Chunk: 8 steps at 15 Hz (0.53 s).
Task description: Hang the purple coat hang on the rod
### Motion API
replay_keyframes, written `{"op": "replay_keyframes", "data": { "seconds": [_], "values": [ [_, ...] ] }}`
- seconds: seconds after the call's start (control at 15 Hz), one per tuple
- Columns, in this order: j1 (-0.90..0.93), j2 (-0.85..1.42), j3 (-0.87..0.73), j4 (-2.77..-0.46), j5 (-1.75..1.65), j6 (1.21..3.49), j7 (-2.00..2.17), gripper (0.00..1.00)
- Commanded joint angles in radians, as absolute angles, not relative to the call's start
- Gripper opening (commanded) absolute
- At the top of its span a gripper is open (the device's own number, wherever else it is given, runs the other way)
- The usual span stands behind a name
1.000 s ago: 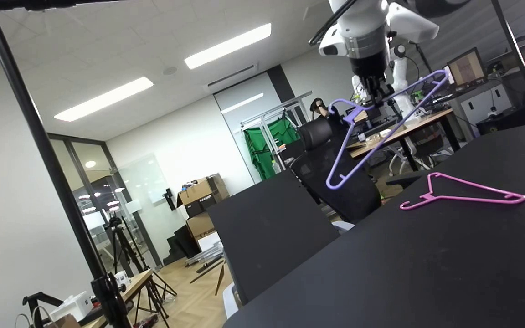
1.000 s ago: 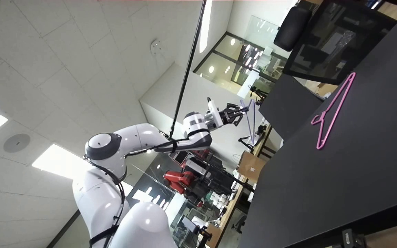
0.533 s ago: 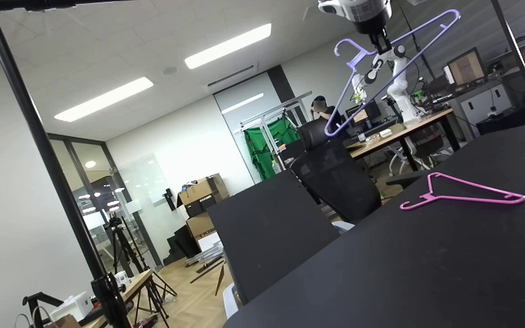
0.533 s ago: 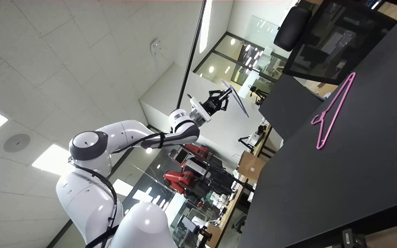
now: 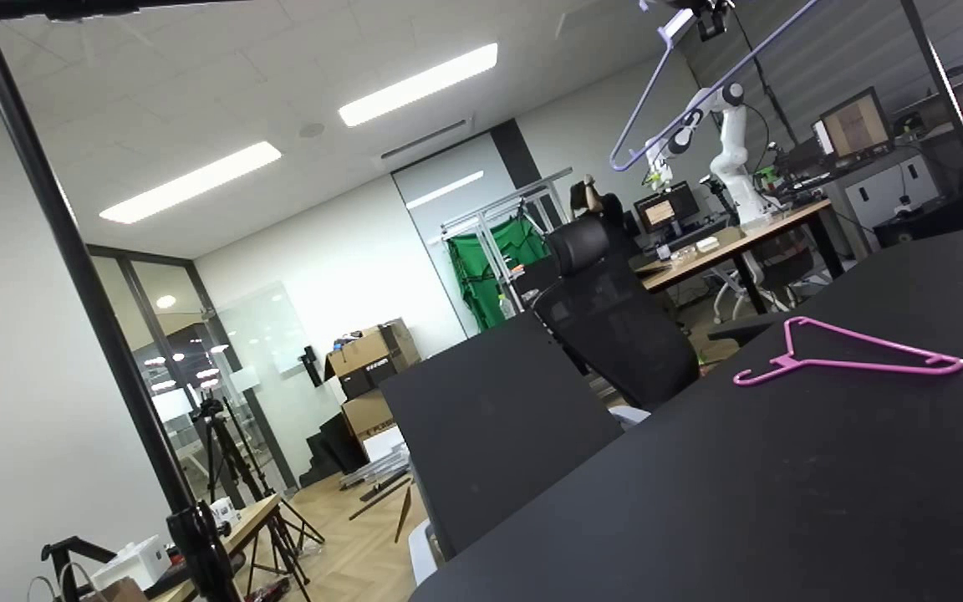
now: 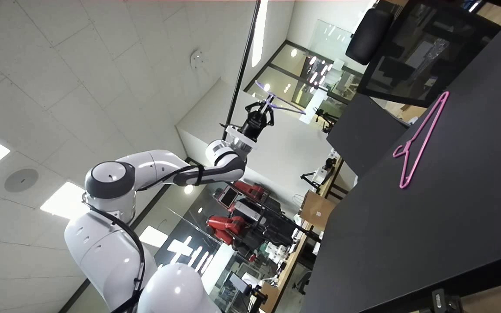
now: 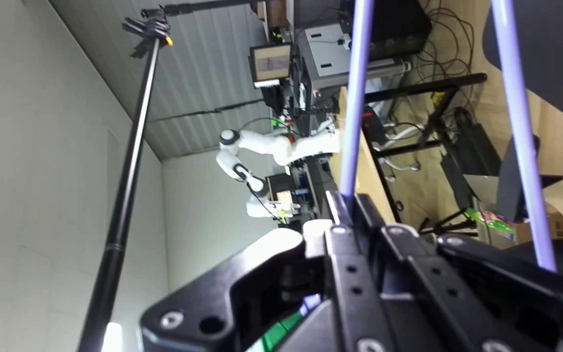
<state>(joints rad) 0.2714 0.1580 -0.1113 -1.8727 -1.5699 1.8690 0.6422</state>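
Note:
The purple coat hang (image 5: 676, 25) is held high above the table, partly cut off by the top edge in an exterior view. It also shows in an exterior view (image 6: 292, 108), one corner close beside the rod (image 6: 242, 65) in the picture; I cannot tell the depth between them. My gripper (image 6: 269, 102) is shut on one bar of it. In the wrist view the gripper (image 7: 351, 203) pinches the purple bar (image 7: 358, 98) between its fingertips. The rod (image 7: 125, 186) runs along the left of that view, apart from the hanger. Its end (image 5: 89, 7) shows top left.
A pink hanger (image 5: 874, 365) lies on the black table (image 5: 699, 502). The frame's upright black pole (image 5: 80, 276) stands at the left in that view. A black office chair (image 5: 615, 301) is behind the table. The arm's wrist (image 6: 233, 145) overlaps the rod's line in the picture.
My gripper has lifted the purple hanger upward, partly out of the top of an exterior view. In both exterior views the hanger has risen, and it has tilted, with one corner nearing the rod's line.

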Motion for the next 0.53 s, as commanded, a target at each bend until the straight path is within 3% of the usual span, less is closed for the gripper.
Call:
{"op": "replay_keyframes", "data": {
  "seconds": [0.0,0.47],
  "values": [
    [0.209,0.164,-0.021,-1.83,-1.609,1.712,0.756,0.02],
    [0.182,0.203,0.063,-1.722,-1.625,1.561,0.765,0.02]
  ]
}}
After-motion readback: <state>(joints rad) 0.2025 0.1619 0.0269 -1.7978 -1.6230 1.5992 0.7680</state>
